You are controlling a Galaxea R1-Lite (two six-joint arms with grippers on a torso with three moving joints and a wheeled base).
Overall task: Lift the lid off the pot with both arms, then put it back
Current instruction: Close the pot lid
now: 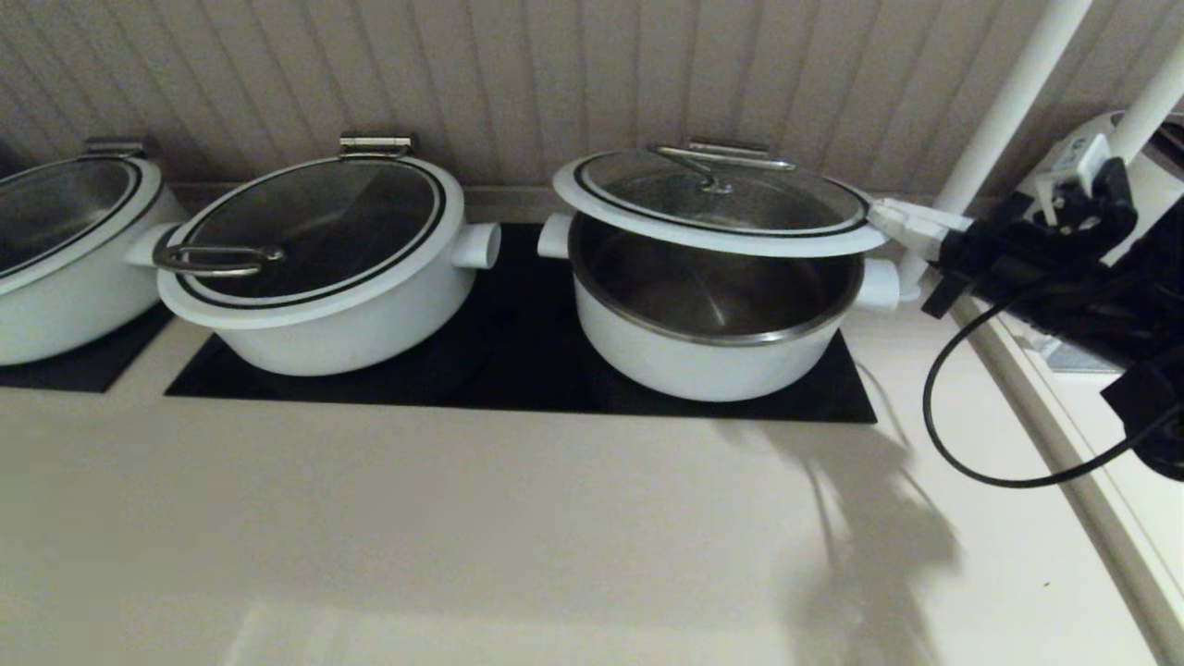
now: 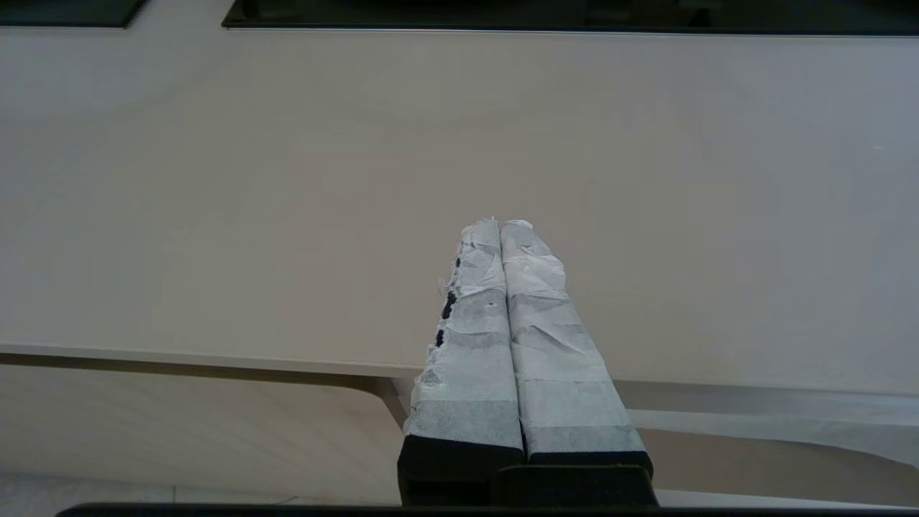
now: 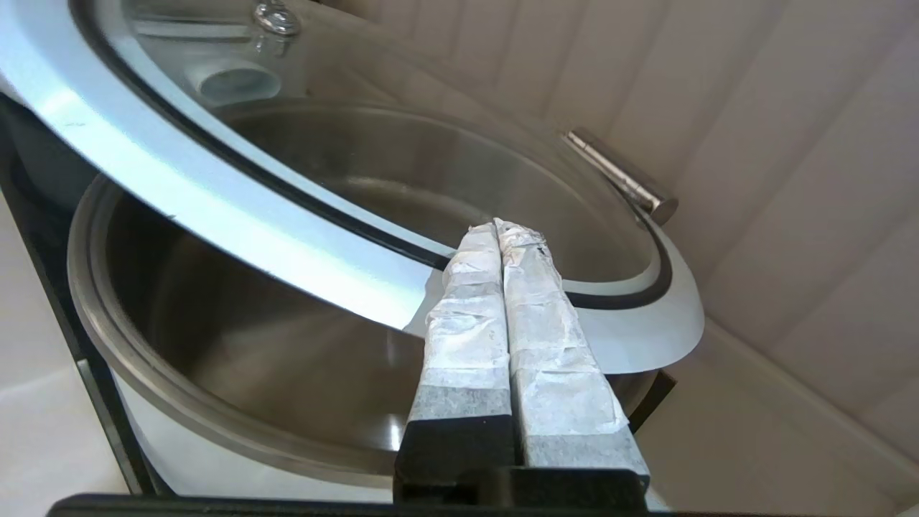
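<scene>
lid [image 1: 717,208]: white rim, black ring | pot [image 1: 712,356]: white, steel-lined | cooktop [image 1: 518,370]: black

R pincer [image 3: 500,226] closed, arm reaching in from right; L pincer [image 2: 500,224] closed, parked low.

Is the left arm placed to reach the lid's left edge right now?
No: the left end effector, shut, hangs over bare counter, away from the lid, while the right end effector props the lid above the pot.
</scene>
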